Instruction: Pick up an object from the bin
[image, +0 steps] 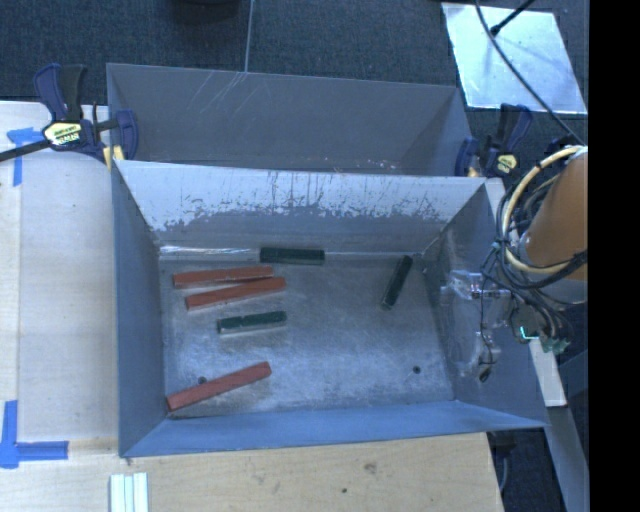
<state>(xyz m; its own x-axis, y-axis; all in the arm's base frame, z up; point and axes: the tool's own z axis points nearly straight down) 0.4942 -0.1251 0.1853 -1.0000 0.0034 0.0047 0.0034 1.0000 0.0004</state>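
- Bin (140, 300): paired bars (228, 284) lay side by side at the floor's left edge, toward the rear.
- Short bar (252, 321) just before them; front bar (219, 386) near the front-left corner.
- Rear bar (292, 256) along the rear edge; slanted bar (397, 281) toward the rear-right corner.
- Gripper (484, 366) against the right wall.

Bin (135, 300): grey metal, matt; back wall scratched, floor scuffed pale.
Red bars (222, 276), three: smooth, matt; material cannot be told.
Dark bars (253, 321), three: smooth, dull.
Gripper (484, 365): clear plastic fingers, shiny.

Red-brown bars (222, 278) and dark bars (291, 256) lie scattered.
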